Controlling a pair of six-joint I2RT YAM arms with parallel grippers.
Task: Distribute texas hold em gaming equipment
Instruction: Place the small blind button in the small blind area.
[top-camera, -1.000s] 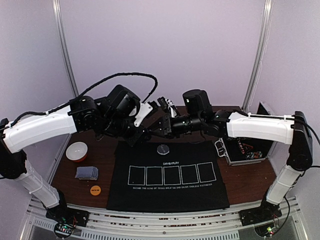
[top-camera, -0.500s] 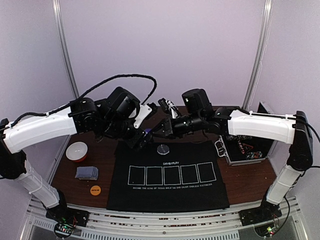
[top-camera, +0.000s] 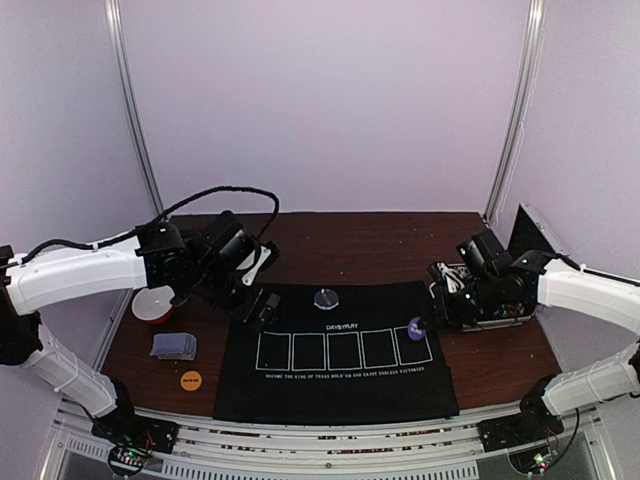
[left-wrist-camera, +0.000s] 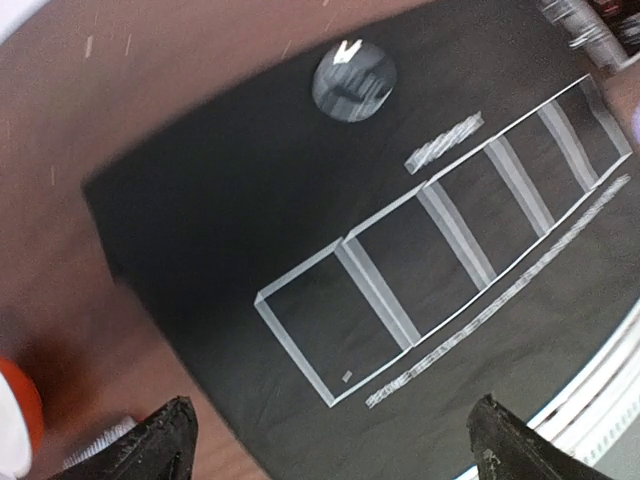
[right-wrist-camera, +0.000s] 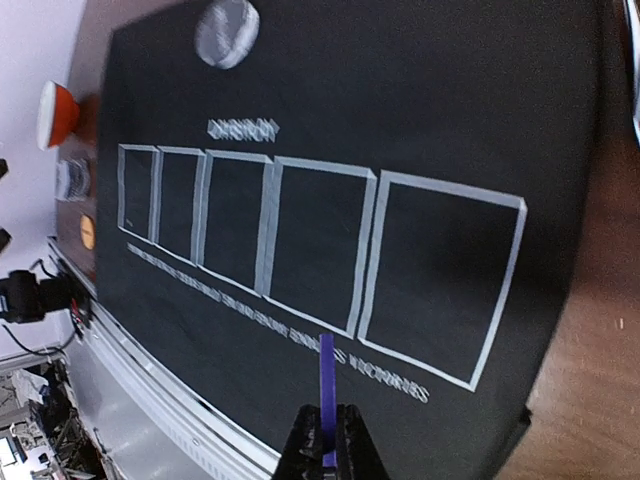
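Fingers of the right gripper (right-wrist-camera: 325, 412) pinch a thin purple blind disc (right-wrist-camera: 327, 365) edge-on over the black cloth mat with five white card outlines (right-wrist-camera: 420, 90); only the right wrist view makes that grip plain. Overhead, the disc sits by the rightmost outline. The left gripper (left-wrist-camera: 334, 402) hangs wide and empty over the mat's left part. Overhead, a blue-grey card stack (top-camera: 174, 346) and flat orange disc (top-camera: 191, 380) lie on the brown table (top-camera: 340, 240) left of the mat.
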